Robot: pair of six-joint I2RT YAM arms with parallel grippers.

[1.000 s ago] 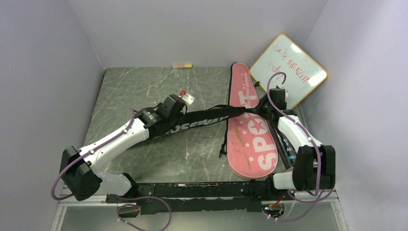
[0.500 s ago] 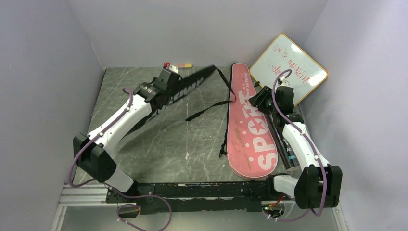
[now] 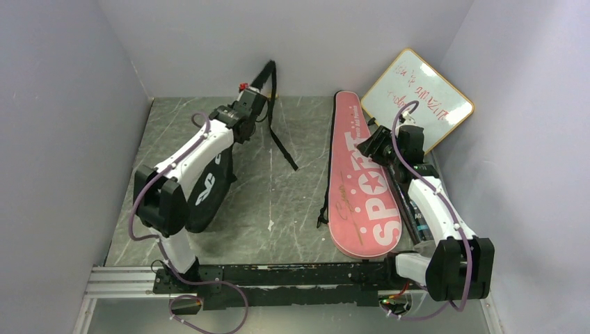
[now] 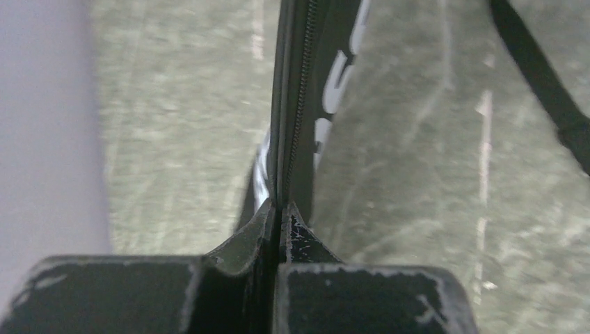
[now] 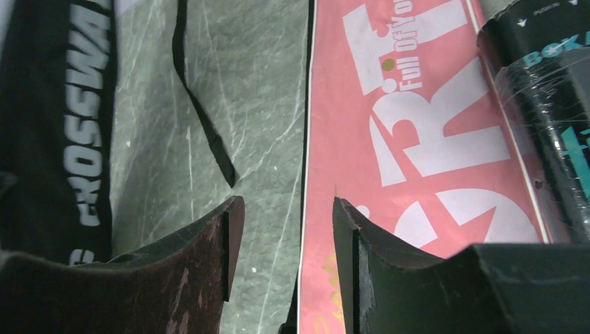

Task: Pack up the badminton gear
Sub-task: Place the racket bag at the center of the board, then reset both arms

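My left gripper (image 3: 252,95) is raised near the back wall, shut on the zipper edge of the black "CROSSWAY" racket cover (image 3: 209,189). The cover hangs down along the left arm to the table. In the left wrist view the gripper (image 4: 280,209) pinches that cover (image 4: 327,90) edge-on. The cover's strap (image 3: 280,136) dangles loose. The pink "SPORT" racket cover (image 3: 363,195) lies flat at centre right. My right gripper (image 3: 367,147) hovers open over the pink cover's left edge (image 5: 417,139), with nothing between its fingers (image 5: 229,236). A dark tube (image 5: 549,104) lies right of the pink cover.
A wood-framed whiteboard (image 3: 419,97) with red writing leans in the back right corner, just behind the right wrist. Grey walls close in the table (image 3: 278,216) on three sides. The black strap end (image 5: 209,139) rests on the table left of the pink cover.
The left arm swung the black cover off the pink cover, up and back to the left. The right gripper opened and drew back slightly.
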